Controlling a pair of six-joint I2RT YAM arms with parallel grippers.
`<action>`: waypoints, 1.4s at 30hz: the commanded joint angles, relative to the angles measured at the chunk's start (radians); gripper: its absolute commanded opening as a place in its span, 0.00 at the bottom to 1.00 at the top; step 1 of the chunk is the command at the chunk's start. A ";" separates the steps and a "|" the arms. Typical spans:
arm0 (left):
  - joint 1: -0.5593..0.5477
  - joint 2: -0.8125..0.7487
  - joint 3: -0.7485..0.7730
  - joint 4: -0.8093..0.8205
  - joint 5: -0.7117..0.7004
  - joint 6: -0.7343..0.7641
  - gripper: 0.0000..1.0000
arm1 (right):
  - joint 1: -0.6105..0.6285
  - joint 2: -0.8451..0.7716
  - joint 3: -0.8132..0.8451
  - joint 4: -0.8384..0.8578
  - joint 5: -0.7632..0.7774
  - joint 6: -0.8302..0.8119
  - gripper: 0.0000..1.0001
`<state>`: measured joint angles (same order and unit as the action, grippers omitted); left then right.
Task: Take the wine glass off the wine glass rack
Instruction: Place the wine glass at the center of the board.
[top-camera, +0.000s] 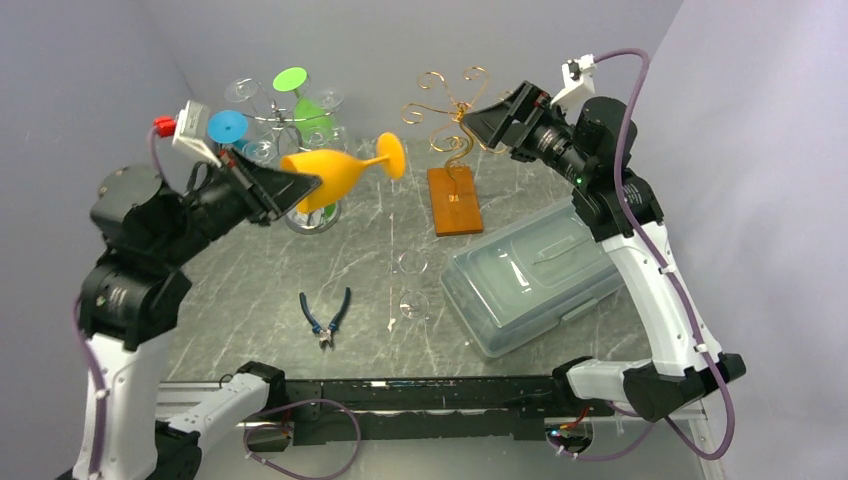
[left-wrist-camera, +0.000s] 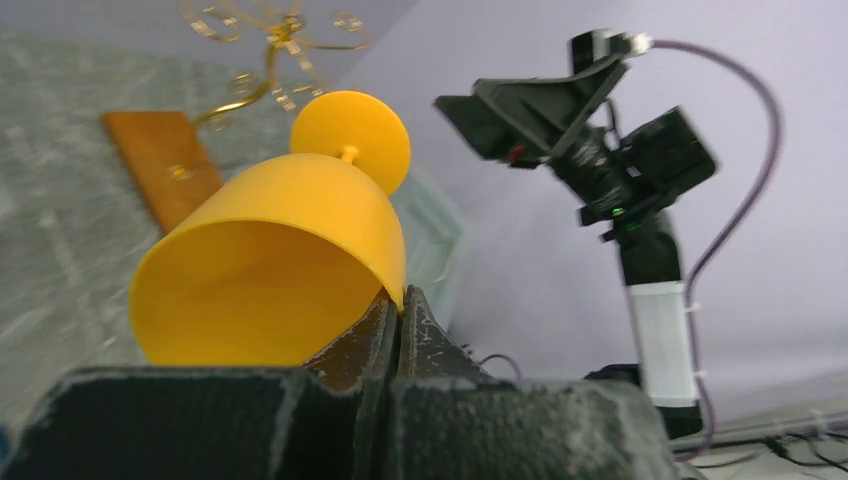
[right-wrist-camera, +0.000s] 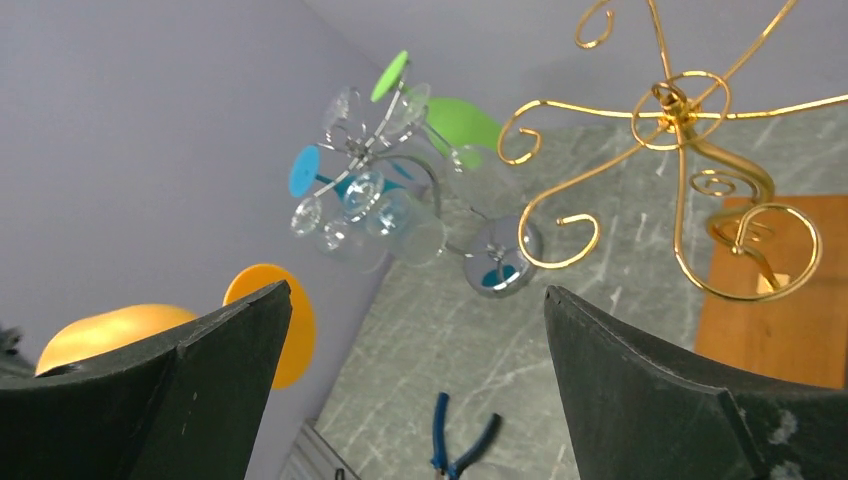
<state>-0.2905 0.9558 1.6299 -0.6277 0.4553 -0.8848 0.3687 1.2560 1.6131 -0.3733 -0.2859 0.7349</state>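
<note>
Left gripper (top-camera: 290, 190) clamped shut on the rim of the yellow glass (top-camera: 335, 172). One finger sits inside the bowl and one outside, as the left wrist view shows. The glass lies on its side in the air, just right of the wire rack (top-camera: 285, 120) and apparently clear of its arms, with the foot pointing toward the gold stand (top-camera: 450, 105). Right gripper (top-camera: 480, 125) has its jaws spread wide and empty, raised beside the gold stand and facing the glass. The removal looks nearly complete — what remains is to carry the glass away and put it down. A pinch on a thin, smooth rim is a weak hold with the stem acting as a lever, so the move calls for a slow, even pace without sharp wrist turns. The foot should be drawn toward the near side, away from the gold stand and the open right fingers. The wrist should also pass well off the rack behind it. Bare table (top-camera: 250, 280) left of the pliers (top-camera: 325, 318) seems the safest spot, apart from the box (top-camera: 530, 275). Turn the glass upright there, or lay it gently on its side. Part the fingers only once it rests — a release in the air would drop it.
</note>
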 joint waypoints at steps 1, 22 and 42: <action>0.002 -0.020 0.087 -0.438 -0.170 0.268 0.00 | 0.048 0.026 0.090 -0.145 0.098 -0.117 1.00; -0.172 0.081 -0.198 -0.515 -0.346 0.394 0.00 | 0.131 0.083 0.210 -0.260 0.246 -0.181 1.00; -0.402 0.491 -0.158 -0.370 -0.587 0.436 0.00 | 0.133 0.033 0.199 -0.295 0.284 -0.210 1.00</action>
<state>-0.6724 1.4078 1.4311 -1.0496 -0.1047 -0.4717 0.4984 1.3190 1.7897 -0.6739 -0.0246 0.5457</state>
